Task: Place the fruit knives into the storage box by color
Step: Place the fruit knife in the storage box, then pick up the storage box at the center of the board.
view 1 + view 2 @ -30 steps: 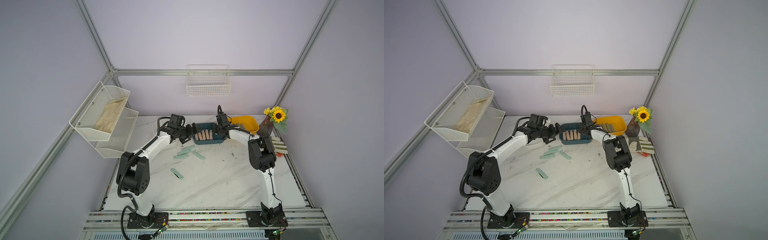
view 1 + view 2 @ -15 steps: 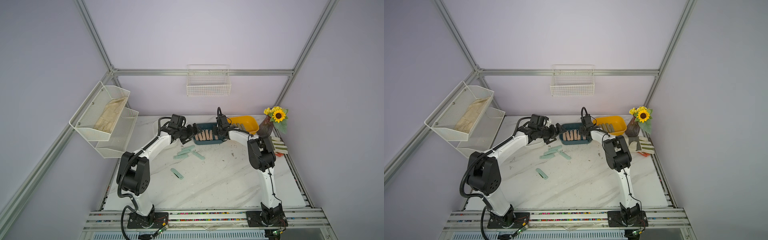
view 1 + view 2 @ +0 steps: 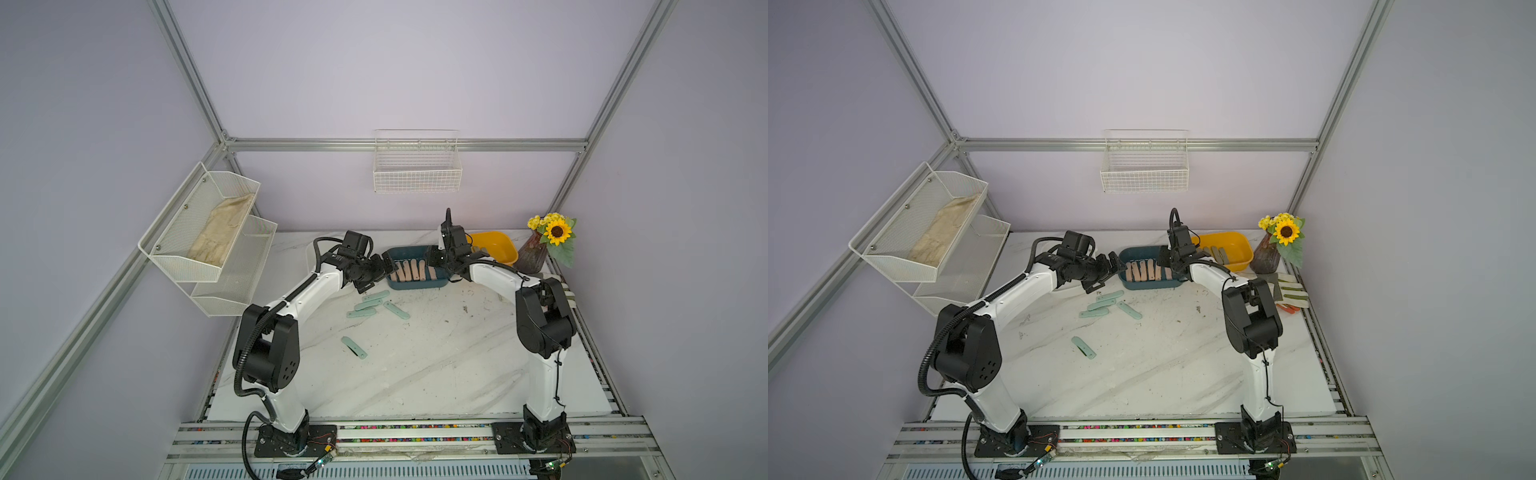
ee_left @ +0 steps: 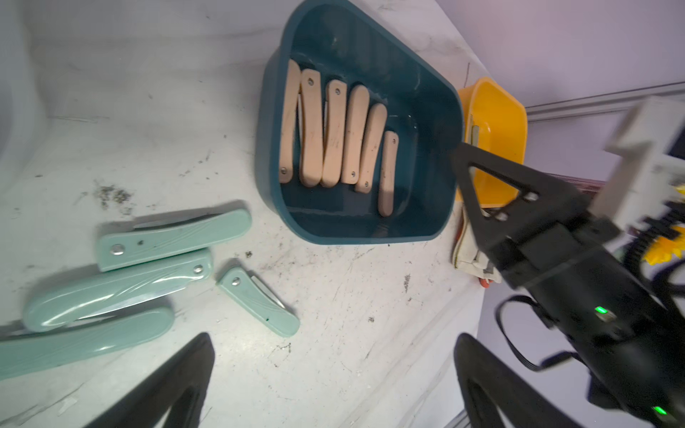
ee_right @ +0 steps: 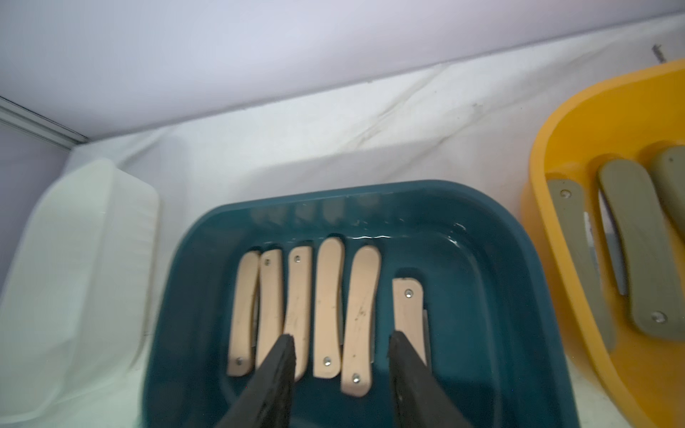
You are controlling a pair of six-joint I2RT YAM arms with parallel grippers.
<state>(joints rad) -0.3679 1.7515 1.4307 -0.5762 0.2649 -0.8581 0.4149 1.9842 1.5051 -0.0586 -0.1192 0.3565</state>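
Several peach pink fruit knives [image 5: 328,307] lie side by side in a teal storage box [image 5: 370,192], also seen in both top views [image 3: 415,286] [image 3: 1150,286]. My right gripper [image 5: 341,337] hangs open just above them with nothing between its fingers. Olive grey-green knives [image 5: 630,241] lie in a yellow box [image 5: 541,148] beside it. Several mint green knives [image 4: 174,237] lie on the marble in front of the teal box [image 4: 356,237], one further forward [image 3: 354,347]. My left gripper [image 4: 333,339] is open and empty at the teal box's left end [image 3: 384,268].
A translucent white box [image 5: 74,259] stands left of the teal one. A striped glove [image 3: 1289,291] and a sunflower vase [image 3: 1266,257] sit at the right edge. A wire shelf [image 3: 208,232] hangs on the left, and a wire basket [image 3: 417,166] hangs on the back wall.
My right gripper's jaws have parted over the teal box. The left arm has barely moved and stays open.
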